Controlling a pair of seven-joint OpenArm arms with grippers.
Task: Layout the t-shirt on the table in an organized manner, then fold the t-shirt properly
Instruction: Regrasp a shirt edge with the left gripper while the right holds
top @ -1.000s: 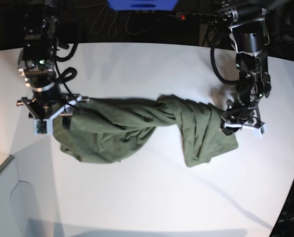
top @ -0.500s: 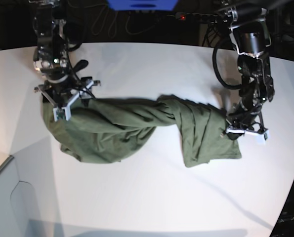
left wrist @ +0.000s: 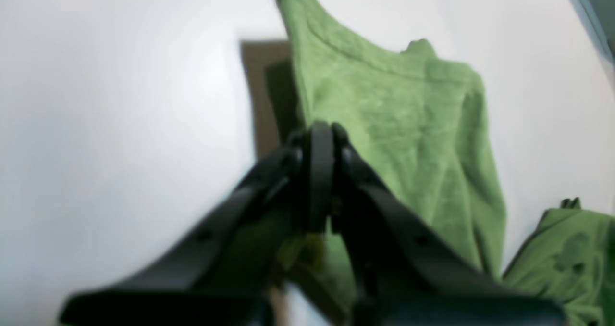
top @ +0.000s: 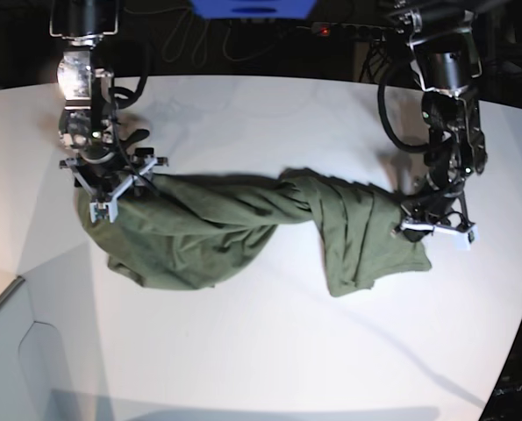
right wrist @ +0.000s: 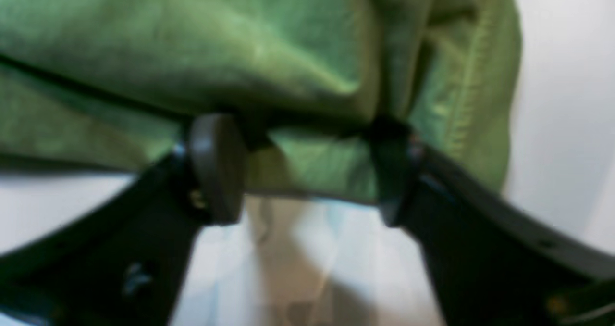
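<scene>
a: so, what changed with the olive-green soft cotton t-shirt (top: 243, 228)?

b: the right gripper (top: 113, 184) has come down toward the smooth white table (top: 261, 351), its end of the cloth barely moving. its jaws stand apart, with fabric bunched between them.

a: and the left gripper (top: 432, 224)?

b: pinched tight on the other edge, barely shifted. the shirt lies twisted mid-table, so spreading is still underway; folding can't start yet.
</scene>
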